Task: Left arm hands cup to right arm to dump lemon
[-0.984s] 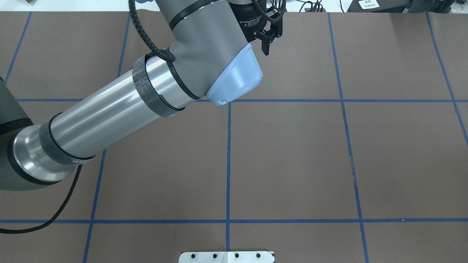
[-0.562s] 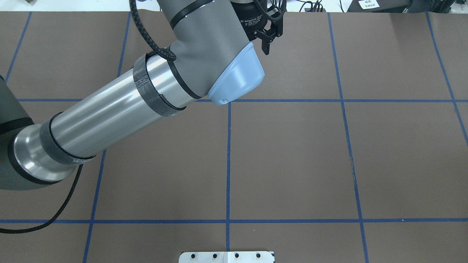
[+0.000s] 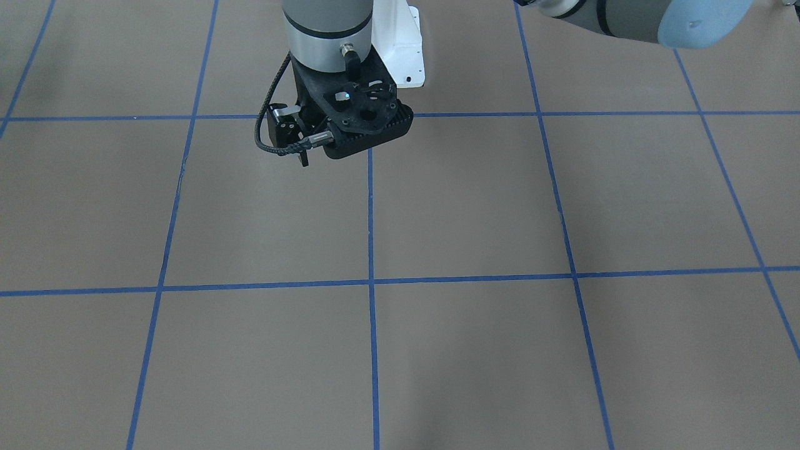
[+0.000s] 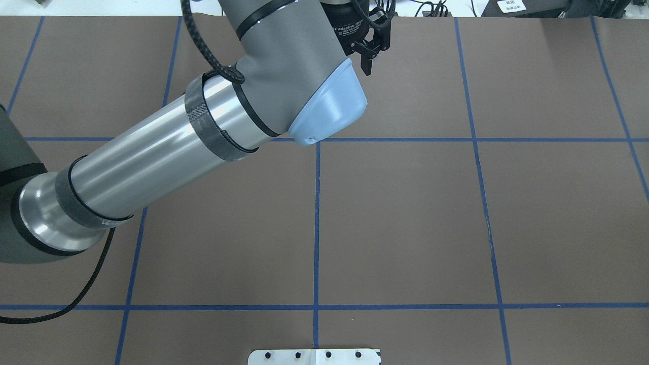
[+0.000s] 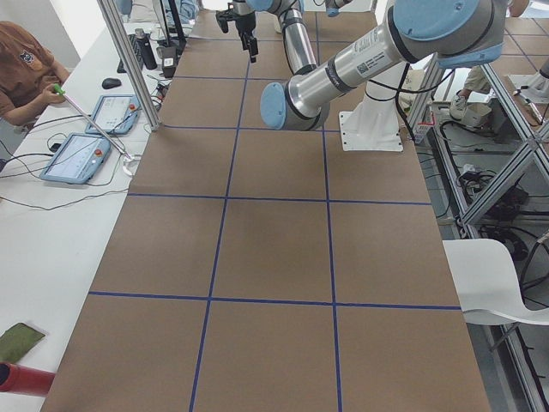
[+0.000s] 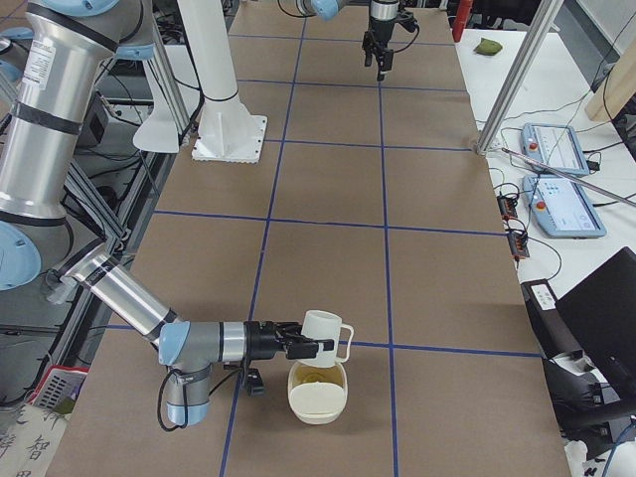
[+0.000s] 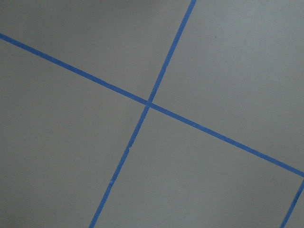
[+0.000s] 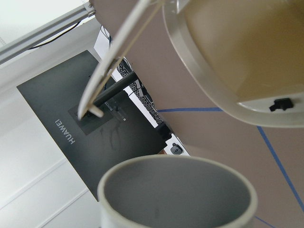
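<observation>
Cup (image 6: pixel 323 329) at right gripper (image 6: pixel 306 347); the fingers clamp it.
Left gripper (image 4: pixel 366 66), marked "2F Adaptive", fingers apart, empty; laptop lid (image 8: pixel 71 128) reads "HUAWEI".

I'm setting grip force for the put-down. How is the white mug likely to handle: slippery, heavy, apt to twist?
The cup looks rigid and smooth-glazed, so it may slip against the fingers. Its inside shows empty in the right wrist view, so it is probably light. The side handle puts some weight off-centre, so it might twist a little.
</observation>
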